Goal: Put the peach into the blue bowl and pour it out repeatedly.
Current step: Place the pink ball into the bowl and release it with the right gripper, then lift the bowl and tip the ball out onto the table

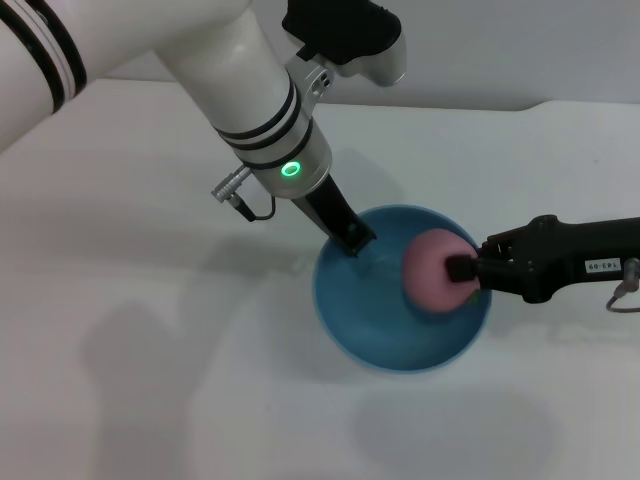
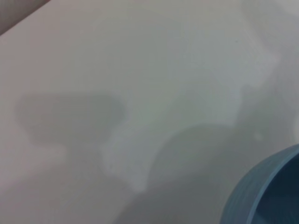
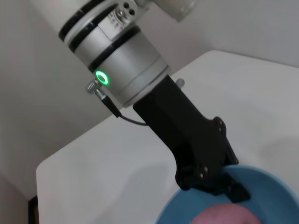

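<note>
The glossy blue bowl (image 1: 350,325) stands on the white table right of centre. My left gripper (image 1: 352,238) reaches down from the upper left and is shut on the bowl's far-left rim. The dusty-pink peach (image 1: 430,268) hangs over the right half of the bowl's inside, held from the right by my right gripper (image 1: 462,270), which is shut on it. In the right wrist view the left gripper (image 3: 219,184) clamps the bowl (image 3: 268,184) at its rim, with the top of the peach (image 3: 224,215) just showing. The left wrist view catches part of the bowl's outer wall (image 2: 254,198), rim and inside.
The white table (image 1: 150,320) spreads around the bowl, with its back edge (image 1: 500,108) close behind. My left arm's thick white forearm (image 1: 240,70) crosses above the table's back left. The right arm's black body (image 1: 570,258) lies to the right of the bowl.
</note>
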Robot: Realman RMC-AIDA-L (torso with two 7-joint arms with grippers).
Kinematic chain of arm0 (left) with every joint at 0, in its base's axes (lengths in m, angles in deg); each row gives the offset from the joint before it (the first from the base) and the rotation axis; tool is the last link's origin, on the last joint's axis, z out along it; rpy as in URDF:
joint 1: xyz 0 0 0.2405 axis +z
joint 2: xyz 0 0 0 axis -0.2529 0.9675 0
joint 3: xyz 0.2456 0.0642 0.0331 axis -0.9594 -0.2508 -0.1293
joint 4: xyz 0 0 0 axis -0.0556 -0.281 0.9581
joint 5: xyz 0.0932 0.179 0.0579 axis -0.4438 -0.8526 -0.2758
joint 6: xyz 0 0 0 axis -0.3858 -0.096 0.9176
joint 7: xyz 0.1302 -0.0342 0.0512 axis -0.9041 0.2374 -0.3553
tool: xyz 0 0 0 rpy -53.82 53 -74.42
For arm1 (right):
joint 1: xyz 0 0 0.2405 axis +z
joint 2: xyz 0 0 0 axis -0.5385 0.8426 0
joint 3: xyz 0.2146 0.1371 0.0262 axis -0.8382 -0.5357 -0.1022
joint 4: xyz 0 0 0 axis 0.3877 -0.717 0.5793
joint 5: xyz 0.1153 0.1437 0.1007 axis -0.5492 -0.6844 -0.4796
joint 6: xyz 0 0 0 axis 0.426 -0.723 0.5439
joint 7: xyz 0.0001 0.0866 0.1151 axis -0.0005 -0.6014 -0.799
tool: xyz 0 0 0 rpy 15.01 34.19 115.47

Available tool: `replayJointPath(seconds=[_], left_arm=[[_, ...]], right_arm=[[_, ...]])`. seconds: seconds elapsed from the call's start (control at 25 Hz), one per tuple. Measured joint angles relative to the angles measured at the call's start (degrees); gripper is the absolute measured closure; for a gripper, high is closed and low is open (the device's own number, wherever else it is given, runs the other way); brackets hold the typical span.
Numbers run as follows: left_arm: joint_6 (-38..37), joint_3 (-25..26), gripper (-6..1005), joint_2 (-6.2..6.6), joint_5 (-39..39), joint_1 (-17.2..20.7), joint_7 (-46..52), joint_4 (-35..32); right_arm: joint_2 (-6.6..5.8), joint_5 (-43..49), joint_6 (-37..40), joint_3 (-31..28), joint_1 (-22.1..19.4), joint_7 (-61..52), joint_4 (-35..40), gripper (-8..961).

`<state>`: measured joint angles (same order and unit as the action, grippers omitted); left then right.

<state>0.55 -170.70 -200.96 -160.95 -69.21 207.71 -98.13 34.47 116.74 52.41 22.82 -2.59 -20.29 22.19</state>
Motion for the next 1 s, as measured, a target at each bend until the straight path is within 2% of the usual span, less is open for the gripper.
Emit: replayJointPath(seconds=[0.32,0.52,0.72,0.88,1.0], left_arm=[[0.98,0.02,1001,0.00,0.43,-0.26,-0.05,-0.05],[2.08,0.02,1000,0.09,0.46,-0.28,-0.16,-0.07],[6.60,0.02,1000,0.06,0.78,0.70,-1.46,-0.22],[15.40,0.02,1001,-0.04,4.97,3.64,-4.74,0.50],[21.33,-0.29,1001,0.00,10.30,5.76,-8.07,1.32]], right_arm=[[-0.27,1.46,2.16,0.20,0.22,-0.33,0.30,793],[-0.28,1.49,2.52,-2.02,-1.03,-0.35,2.02,591],[-0.17,0.64,2.06,-13.50,-2.62,-0.52,1.42,448],[-0.93,-0.60,2.51,-24.79,-4.68,-1.26,-2.36,448],[-1.63,-0.83,2.97,-30.14,-6.82,-4.68,-4.27,447]])
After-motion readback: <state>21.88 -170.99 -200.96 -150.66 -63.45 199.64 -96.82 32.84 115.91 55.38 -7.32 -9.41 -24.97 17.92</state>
